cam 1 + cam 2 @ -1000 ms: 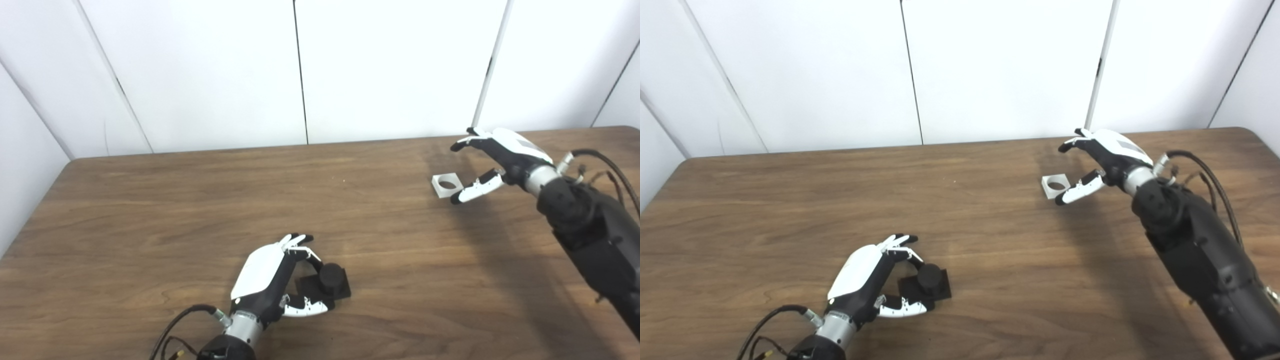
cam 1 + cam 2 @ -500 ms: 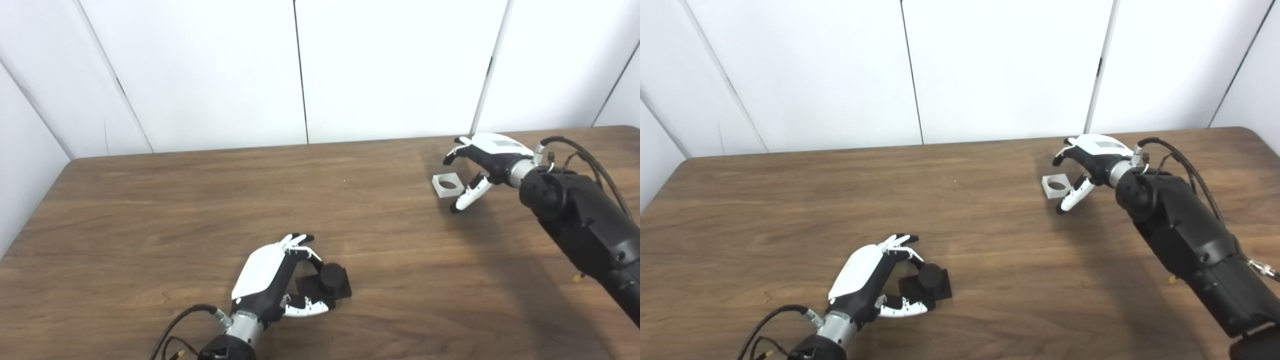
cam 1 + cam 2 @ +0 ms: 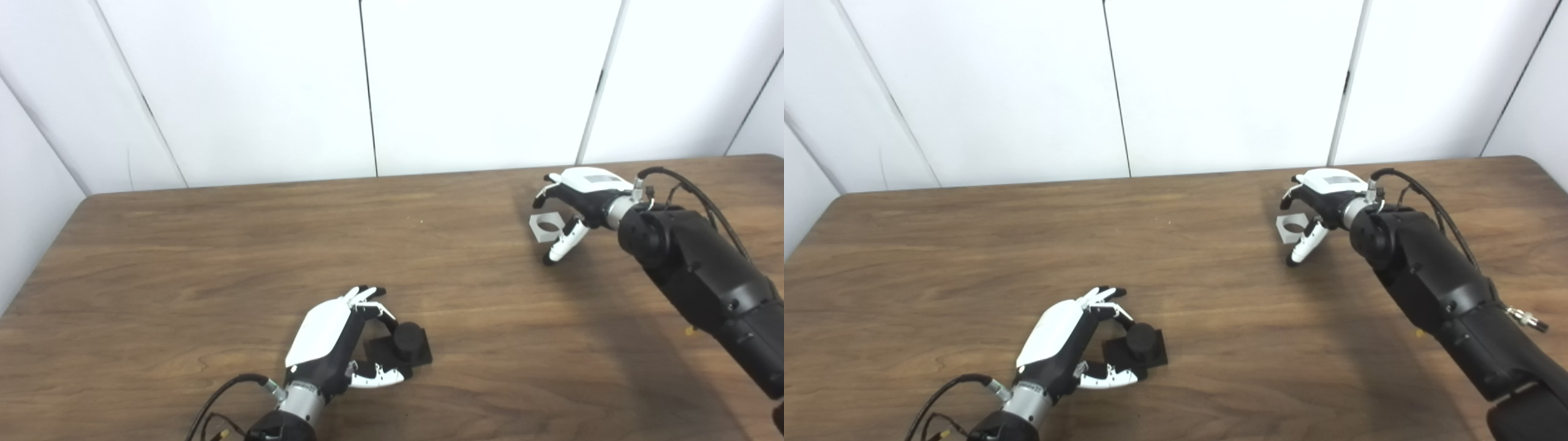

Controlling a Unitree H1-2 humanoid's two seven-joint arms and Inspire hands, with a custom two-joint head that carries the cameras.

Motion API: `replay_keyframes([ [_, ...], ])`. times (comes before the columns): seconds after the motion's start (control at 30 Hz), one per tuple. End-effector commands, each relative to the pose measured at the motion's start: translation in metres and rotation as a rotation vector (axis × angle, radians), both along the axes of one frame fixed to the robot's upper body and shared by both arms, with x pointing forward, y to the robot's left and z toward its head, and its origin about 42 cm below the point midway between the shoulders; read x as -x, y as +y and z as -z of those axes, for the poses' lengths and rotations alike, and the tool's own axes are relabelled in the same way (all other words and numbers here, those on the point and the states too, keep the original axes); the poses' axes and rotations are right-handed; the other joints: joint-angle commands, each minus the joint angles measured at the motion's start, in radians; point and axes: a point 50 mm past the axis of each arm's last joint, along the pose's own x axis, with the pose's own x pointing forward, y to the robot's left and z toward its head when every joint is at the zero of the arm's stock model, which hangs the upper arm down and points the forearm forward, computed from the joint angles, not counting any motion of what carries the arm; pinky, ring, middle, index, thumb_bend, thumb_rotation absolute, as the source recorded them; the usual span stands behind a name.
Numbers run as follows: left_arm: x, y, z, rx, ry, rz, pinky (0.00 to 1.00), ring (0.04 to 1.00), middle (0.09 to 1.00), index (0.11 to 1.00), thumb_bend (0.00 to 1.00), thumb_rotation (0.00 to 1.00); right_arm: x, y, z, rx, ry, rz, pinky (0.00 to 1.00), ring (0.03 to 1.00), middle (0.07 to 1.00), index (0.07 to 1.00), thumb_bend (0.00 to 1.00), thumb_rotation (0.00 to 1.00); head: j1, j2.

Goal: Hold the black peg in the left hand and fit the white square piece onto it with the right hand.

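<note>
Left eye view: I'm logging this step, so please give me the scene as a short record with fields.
black peg: upright on its square base, on the table, near edge
left hand: fingers curled around the peg's base, grip unclear
white square piece: flat on the table, far right, round hole showing
right hand: open, over the piece, not gripping it
fit: not yet done

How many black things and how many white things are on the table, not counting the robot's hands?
Black: 1, the black peg on its square base, by the left hand.
White: 1, the white square piece with a round hole, under the right hand.
Total: 2 things on the table.
</note>
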Motion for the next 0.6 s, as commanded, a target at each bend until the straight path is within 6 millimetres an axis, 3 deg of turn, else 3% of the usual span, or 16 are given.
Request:
replay_keyframes([
  [0.0, 0.006, -0.002, 0.015, -0.041, 0.073, 0.016, 0.95, 0.964, 0.909, 0.493, 0.51, 0.09, -0.014, 0.008, -0.035, 0.014, -0.096, -0.038, 1.00, 1.000, 1.000, 0.780, 0.84, 0.28, -0.001, 0.001],
  [0.3, 0.007, -0.005, 0.014, -0.036, 0.074, 0.017, 0.96, 0.968, 0.910, 0.494, 0.51, 0.09, -0.022, 0.005, -0.039, 0.016, -0.118, -0.041, 1.00, 1.000, 1.000, 0.753, 0.74, 0.27, 0.004, 0.003],
  [0.57, 0.007, -0.005, 0.013, -0.032, 0.082, 0.016, 0.96, 0.970, 0.913, 0.494, 0.51, 0.09, -0.026, 0.000, -0.044, 0.023, -0.116, -0.024, 1.00, 1.000, 0.995, 0.727, 0.77, 0.25, 0.007, 0.008],
])
